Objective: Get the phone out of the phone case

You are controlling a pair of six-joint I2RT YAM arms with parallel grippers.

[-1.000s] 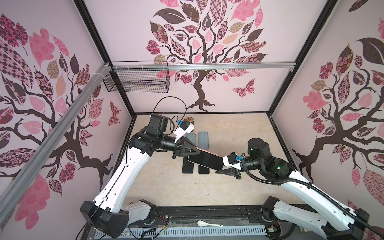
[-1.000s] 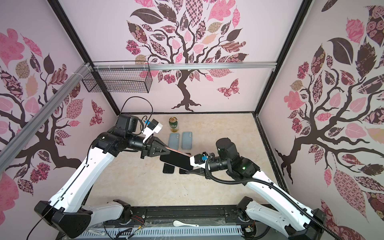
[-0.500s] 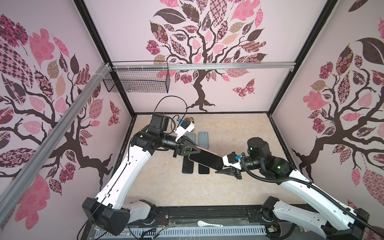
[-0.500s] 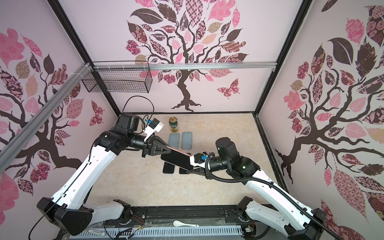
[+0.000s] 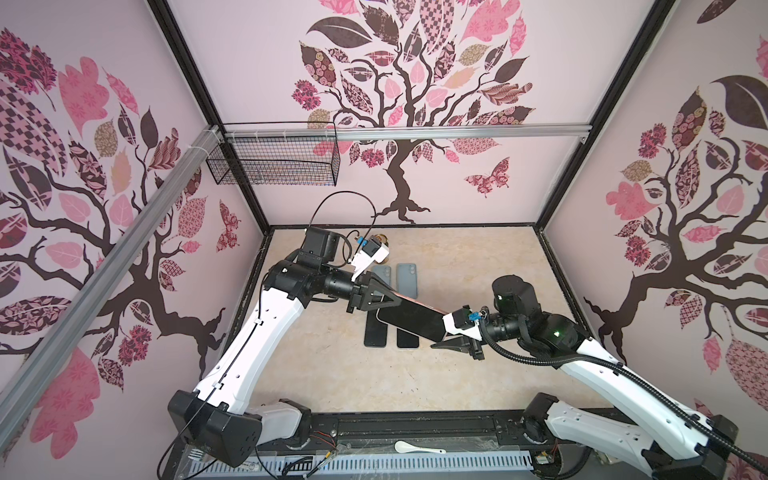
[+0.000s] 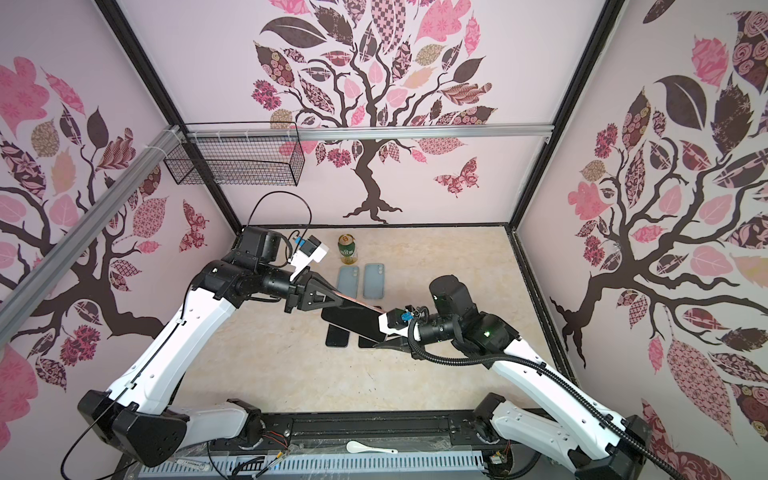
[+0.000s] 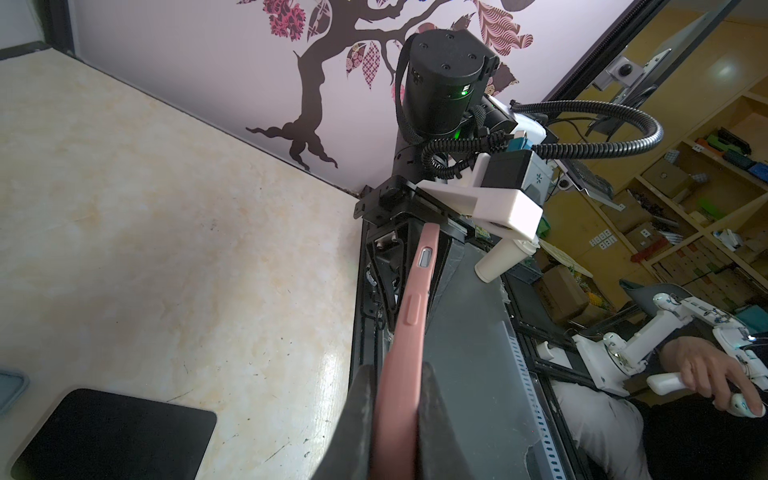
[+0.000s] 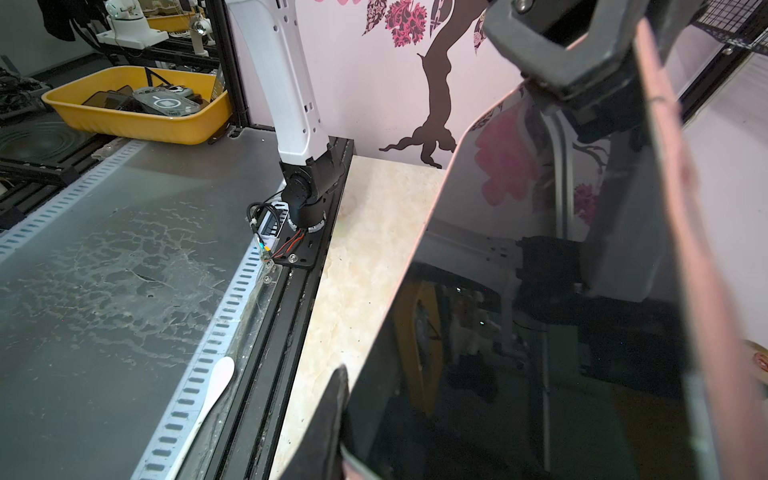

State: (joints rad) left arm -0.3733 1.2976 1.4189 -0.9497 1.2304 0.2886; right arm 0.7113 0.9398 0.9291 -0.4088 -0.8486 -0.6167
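Note:
A phone (image 5: 411, 320) with a dark screen, in a pink phone case (image 7: 411, 299), hangs tilted above the table between both grippers. My left gripper (image 5: 395, 301) is shut on one end of the phone case, its two dark fingers pressed against the pink edge (image 7: 399, 374). My right gripper (image 5: 444, 334) is closing on the opposite end. In the right wrist view one finger (image 8: 330, 415) lies against the screen side of the phone (image 8: 519, 332); the other finger is hidden behind it. Both top views show the phone (image 6: 353, 318) spanning the gap between the grippers.
Two black phones (image 5: 376, 332) (image 5: 407, 343) lie on the table under the held one. Two grey-blue cases (image 5: 382, 274) (image 5: 406, 276) lie behind them, next to a green can (image 6: 347, 249). A wire basket (image 5: 274, 164) hangs at the back left. A white spoon (image 5: 417, 448) rests on the front rail.

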